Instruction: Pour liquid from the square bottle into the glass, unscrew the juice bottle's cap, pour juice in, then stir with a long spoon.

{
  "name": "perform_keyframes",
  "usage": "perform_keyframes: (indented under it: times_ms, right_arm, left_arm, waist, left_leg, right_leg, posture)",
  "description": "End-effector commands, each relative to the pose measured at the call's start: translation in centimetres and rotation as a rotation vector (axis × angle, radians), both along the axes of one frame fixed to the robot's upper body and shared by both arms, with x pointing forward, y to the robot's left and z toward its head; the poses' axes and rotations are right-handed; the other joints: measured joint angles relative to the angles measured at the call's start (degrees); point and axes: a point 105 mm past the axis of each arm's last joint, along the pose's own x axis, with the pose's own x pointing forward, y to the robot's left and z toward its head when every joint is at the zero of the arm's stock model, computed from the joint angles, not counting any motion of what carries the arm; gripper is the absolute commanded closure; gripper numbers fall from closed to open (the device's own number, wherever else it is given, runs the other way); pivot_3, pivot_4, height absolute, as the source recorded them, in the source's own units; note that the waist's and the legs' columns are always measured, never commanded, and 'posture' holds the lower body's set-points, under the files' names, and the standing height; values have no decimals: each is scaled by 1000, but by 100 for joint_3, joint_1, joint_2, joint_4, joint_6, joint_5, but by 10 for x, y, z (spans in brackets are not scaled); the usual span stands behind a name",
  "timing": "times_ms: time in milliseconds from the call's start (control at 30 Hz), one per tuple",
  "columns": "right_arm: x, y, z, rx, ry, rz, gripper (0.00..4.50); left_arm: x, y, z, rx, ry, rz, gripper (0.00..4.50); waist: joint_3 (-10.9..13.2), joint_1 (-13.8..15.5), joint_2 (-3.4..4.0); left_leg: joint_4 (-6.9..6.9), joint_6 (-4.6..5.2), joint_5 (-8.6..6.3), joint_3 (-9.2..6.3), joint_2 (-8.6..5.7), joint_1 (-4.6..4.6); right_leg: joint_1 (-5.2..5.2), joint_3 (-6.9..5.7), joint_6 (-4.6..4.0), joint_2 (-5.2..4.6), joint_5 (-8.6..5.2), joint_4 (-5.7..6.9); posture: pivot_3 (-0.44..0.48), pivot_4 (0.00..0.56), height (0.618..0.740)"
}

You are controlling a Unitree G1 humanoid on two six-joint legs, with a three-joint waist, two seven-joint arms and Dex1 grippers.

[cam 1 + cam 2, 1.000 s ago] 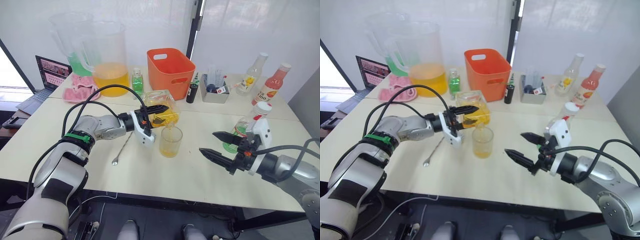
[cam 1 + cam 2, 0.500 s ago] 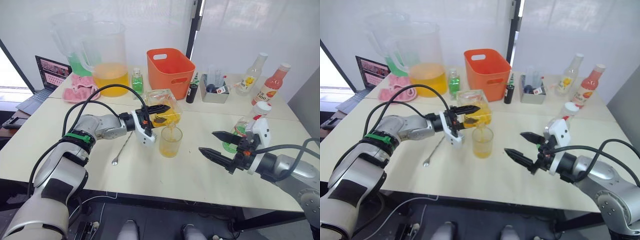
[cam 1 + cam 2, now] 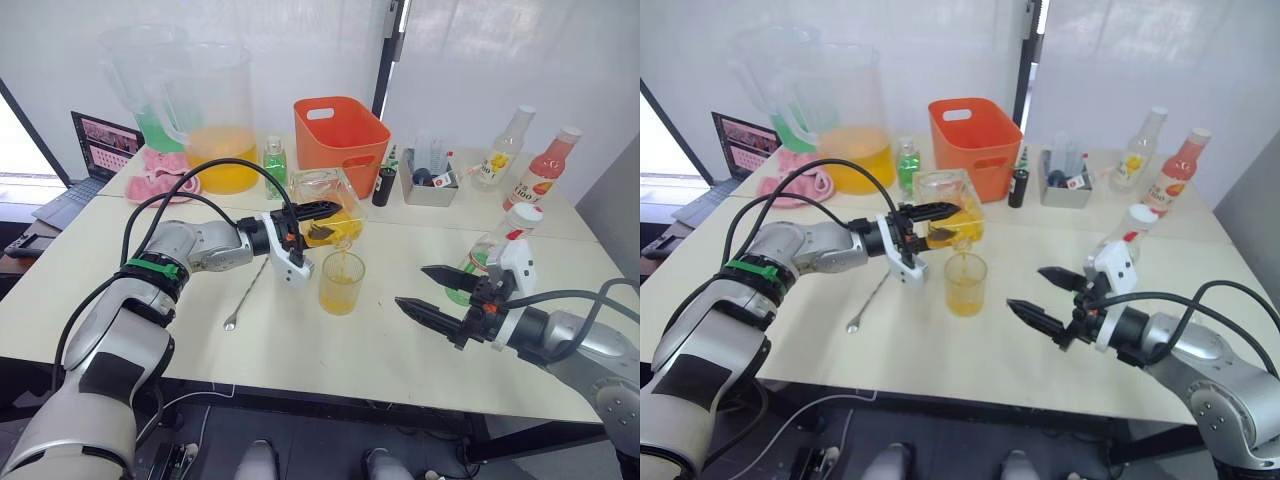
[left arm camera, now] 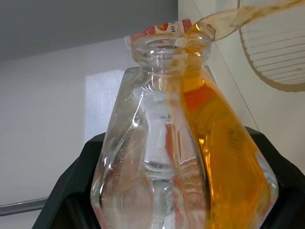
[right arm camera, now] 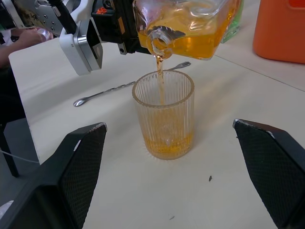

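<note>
My left gripper is shut on the square bottle and holds it tilted, neck down, just above the ribbed glass. A thin amber stream falls from the bottle's mouth into the glass, which holds amber liquid at its bottom. The long spoon lies on the table left of the glass. My right gripper hovers open to the right of the glass, pointing at it. Just behind that gripper stands the juice bottle, clear with a white cap.
At the back stand an orange basket, a small green bottle, a big pitcher of orange liquid, a dark small bottle, a grey tray and two more drink bottles. A laptop sits far left.
The left gripper has lifted the square bottle a little and tipped it further; the stream keeps running into the glass. The right gripper has barely moved.
</note>
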Motion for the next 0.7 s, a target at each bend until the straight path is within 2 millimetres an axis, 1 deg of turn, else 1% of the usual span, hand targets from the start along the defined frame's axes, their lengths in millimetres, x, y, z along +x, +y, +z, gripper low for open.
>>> perform_keyframes:
  times_ms: [33,200,367,433,567,700]
  right_arm:
    - [-1,1,10,1,-52,6,0]
    - [-1,2,10,2,-53,8,0]
    - [-1,3,10,6,-46,11,0]
    - [-1,3,11,5,-46,11,0]
    - [0,3,12,3,-45,13,0]
    - [0,4,12,-3,-41,26,0]
  left_arm:
    - [-5,-8,40,-98,-116,-42,1672]
    - [-3,-7,39,-124,-76,-29,1672]
    - [1,-6,36,-213,90,-7,1672]
    - [3,-5,36,-227,130,9,1672]
    - [6,-2,42,-291,210,31,1672]
    - [5,-1,52,-367,289,15,1672]
  waist:
    - [0,1,0]
    - [0,4,0]
    - [0,1,0]
    - [0,-8,0]
    - [0,-16,0]
    - [0,-14,0]
  left_leg:
    - [1,0,0,0,0,0]
    - [4,0,0,0,0,0]
    - [11,0,0,0,0,0]
    - [14,0,0,0,0,-1]
    - [17,0,0,0,0,0]
    - [21,0,0,0,0,-1]
  right_leg:
    - [0,0,0,0,0,0]
    - [0,0,1,0,1,1]
    - [3,0,3,0,2,2]
    - [3,1,2,0,3,3]
    - [3,2,-3,0,7,8]
    - [5,2,-3,0,8,8]
  posture:
    - [0,150,740]
    - [0,150,740]
    - [0,150,740]
    - [0,150,740]
    - [0,150,740]
    - [0,150,740]
